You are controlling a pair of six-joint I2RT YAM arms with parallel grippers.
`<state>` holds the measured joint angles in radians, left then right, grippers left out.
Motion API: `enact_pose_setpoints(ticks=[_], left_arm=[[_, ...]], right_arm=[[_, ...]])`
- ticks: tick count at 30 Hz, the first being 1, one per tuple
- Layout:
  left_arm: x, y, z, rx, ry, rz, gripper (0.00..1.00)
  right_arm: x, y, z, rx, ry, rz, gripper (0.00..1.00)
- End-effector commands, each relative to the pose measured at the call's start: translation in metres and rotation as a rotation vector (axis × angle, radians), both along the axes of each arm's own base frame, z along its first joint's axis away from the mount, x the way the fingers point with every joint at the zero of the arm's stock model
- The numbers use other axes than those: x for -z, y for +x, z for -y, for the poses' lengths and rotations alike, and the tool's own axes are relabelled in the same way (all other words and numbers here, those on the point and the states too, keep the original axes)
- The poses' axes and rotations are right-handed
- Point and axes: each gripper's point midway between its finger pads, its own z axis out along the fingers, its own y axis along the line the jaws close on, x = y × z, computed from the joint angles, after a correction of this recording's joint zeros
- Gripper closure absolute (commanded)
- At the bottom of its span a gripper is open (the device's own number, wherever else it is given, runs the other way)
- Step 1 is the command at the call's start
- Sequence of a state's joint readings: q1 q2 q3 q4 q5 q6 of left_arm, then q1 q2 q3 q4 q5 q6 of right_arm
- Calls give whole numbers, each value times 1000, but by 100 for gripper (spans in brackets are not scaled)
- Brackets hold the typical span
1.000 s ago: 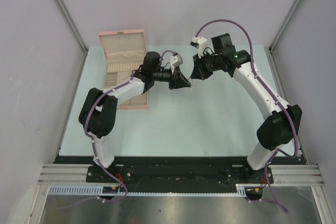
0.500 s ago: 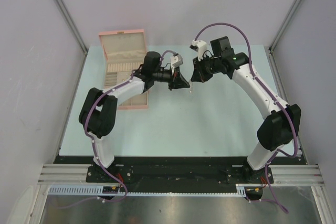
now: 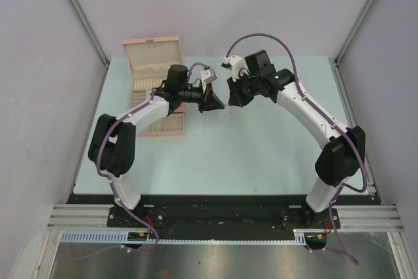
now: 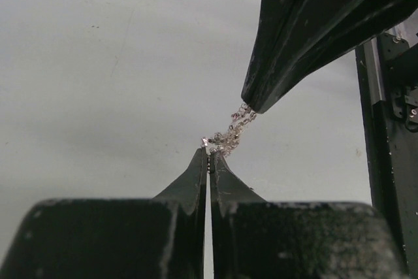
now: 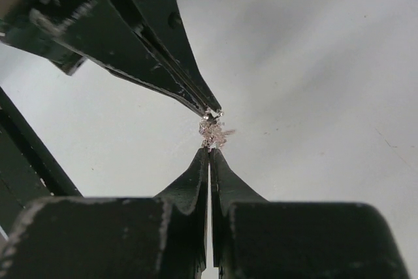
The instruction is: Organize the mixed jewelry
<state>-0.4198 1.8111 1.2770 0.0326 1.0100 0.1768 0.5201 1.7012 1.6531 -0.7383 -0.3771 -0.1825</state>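
Pale blue-green tabletop filled the space between plain grey walls, with 2 arms reaching in from the near edge and meeting above its far middle. An open pink box sat at the far left, its lid tilted up toward the back wall and the left arm crossing over its near part. The left gripper and the right gripper pointed at each other, tips almost touching. Between them hung the mixed jewelry, a small tangled cluster of thin silvery chain held off the tabletop. In the left wrist view the left gripper's fingers were pressed together, clenched on one end of the tangle, while the tip of the right gripper pinched the other end up and to the right. The right wrist view showed the same from the other side: its own fingers were closed tight under the cluster and the left gripper's closed tip touched it from above. Whether the tangle was 1 piece or several could not be told.
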Motion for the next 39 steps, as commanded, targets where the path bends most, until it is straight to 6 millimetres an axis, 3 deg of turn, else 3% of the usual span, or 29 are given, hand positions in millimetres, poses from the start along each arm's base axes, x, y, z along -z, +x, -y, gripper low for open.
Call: enact_pose_setpoints(ticks=[1,21,28,39], left_arm=[[-17,2,-27,-48,15,49,100],[19,13,-120,-291,143,88,100],[22,21,-153,-384,172,107,100],[24,22,-188,-452,202,130,100]], right_arm=[[-3,20,-17,32,-2,47,100],[40,28,-130,-64,-38,105,100],[45,31,-156,-68,-39,132,100],[49,29,-190,-95,-34,149,100]])
